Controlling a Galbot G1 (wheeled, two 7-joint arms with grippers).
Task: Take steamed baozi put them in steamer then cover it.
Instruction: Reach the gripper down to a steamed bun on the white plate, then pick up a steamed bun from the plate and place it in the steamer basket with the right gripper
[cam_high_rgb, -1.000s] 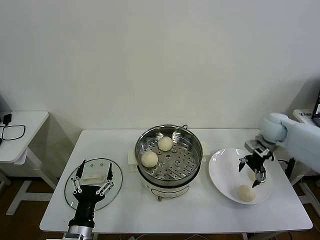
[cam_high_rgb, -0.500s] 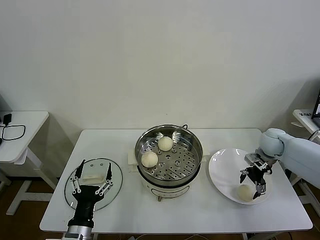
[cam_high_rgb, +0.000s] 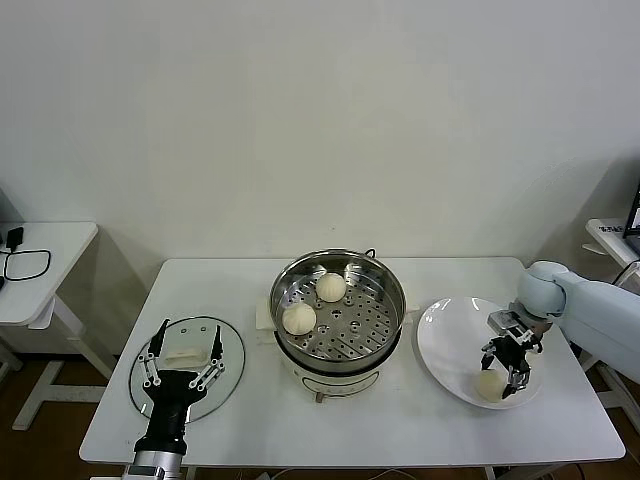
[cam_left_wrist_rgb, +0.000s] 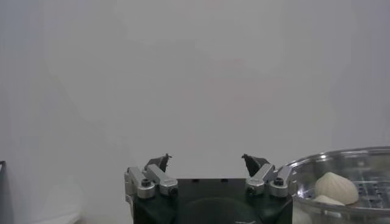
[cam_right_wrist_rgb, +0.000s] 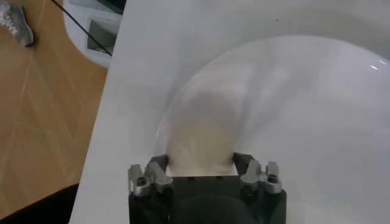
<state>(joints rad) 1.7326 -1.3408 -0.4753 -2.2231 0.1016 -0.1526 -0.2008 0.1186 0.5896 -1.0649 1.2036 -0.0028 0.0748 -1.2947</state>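
Cream-white dough is sitting between the spread jaws of the right gripper, which is straddling a steamed baozi on the white plate; no squeeze is showing. Two more buns are lying in the steamer (a fourth isn't visible). The left gripper is waiting, fingers splayed, over the cover. Closing off-centre, I judge, risks rolling the soft bun along the curved plate or denting it.

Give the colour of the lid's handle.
White, on the clear glass lid; the head view shows it best.
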